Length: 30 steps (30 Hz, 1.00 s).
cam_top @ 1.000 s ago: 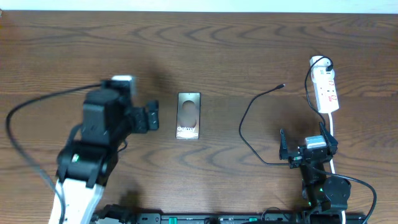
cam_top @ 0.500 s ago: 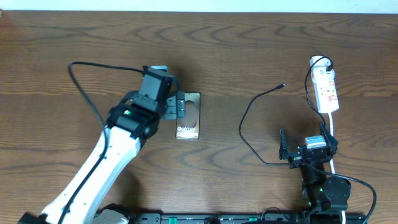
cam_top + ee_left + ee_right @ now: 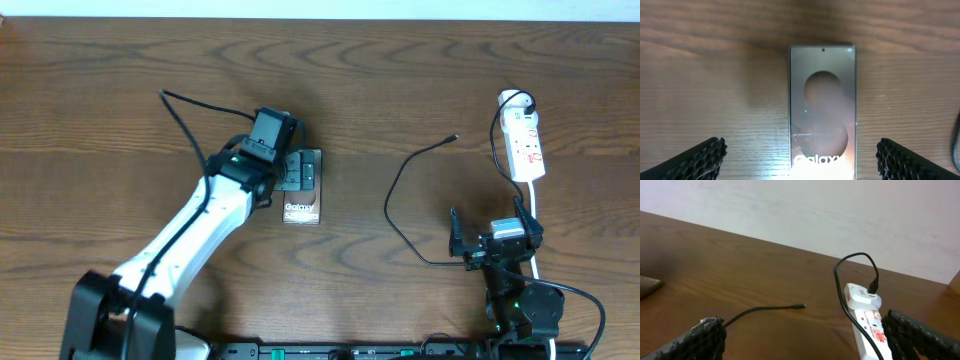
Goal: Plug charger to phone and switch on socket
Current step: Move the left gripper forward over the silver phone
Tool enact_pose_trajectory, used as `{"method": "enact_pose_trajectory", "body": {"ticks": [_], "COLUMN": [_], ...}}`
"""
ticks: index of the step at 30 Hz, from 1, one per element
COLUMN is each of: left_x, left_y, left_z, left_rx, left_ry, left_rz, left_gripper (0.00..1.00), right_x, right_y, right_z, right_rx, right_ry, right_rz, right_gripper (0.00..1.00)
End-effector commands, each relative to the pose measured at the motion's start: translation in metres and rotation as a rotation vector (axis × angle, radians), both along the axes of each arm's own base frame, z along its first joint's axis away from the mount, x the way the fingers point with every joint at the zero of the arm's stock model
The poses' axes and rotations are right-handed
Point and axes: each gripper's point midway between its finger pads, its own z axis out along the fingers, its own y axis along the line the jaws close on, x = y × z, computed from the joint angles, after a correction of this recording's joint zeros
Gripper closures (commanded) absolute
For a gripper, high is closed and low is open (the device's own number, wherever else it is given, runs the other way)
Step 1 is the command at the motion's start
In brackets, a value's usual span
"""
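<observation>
The phone (image 3: 303,211) lies flat on the table at centre left, its screen showing a pale oval and "Galaxy". My left gripper (image 3: 296,172) is open and hovers over the phone's upper half. In the left wrist view the phone (image 3: 822,100) lies between the two fingertips (image 3: 700,160), slightly right of centre. The charger (image 3: 392,195) curves across the table, its small tip (image 3: 456,138) lying free. Its white plug (image 3: 524,101) sits in the socket (image 3: 525,146) at far right. My right gripper (image 3: 497,246) is open and empty, near the socket's cord. The right wrist view shows the cable tip (image 3: 802,306) and the socket (image 3: 871,327).
The thick white cord (image 3: 536,212) runs from the socket down past my right gripper. A black cable (image 3: 185,105) loops off my left arm. A pale wall (image 3: 840,210) rises behind the table's far edge.
My left arm has swung right and down, from left of the phone to above it. The right arm, cable and socket have not moved.
</observation>
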Motion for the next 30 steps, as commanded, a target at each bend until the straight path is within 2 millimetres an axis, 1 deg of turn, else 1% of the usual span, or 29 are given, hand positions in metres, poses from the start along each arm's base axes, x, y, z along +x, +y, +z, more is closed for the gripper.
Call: {"method": "enact_pose_trajectory", "body": {"ticks": [1,5,11,19,23,30], "left_x": [0.004,0.005,0.009,0.012,0.013,0.009], "left_y": [-0.007,-0.009,-0.022,-0.025,-0.028,-0.042], "left_z": [-0.006,-0.018,-0.031,-0.055,-0.061,-0.061], "left_rx": [-0.030,-0.036,-0.037,-0.012,-0.012,-0.008], "left_ry": [0.026,0.051,0.052,0.078,0.084,0.071], "left_rz": [0.031,0.063,0.045,0.041,0.034,-0.020], "left_gripper": [0.02,0.02,0.02,0.02,0.02,0.02], "right_x": [0.000,0.000,0.000,0.000,0.000,0.000], "right_y": [0.001,0.001,0.001,0.001,0.001,0.001], "right_z": [0.000,0.000,-0.001,0.000,0.000,0.000], "right_rx": [0.012,0.012,0.012,0.012,0.012,0.012], "right_ry": [0.002,0.002,0.002,0.002,0.002,0.002], "right_rz": [0.006,0.006,0.006,0.006,0.006,0.006], "right_gripper": [0.01,0.01,0.01,0.01,0.01,0.01]}}
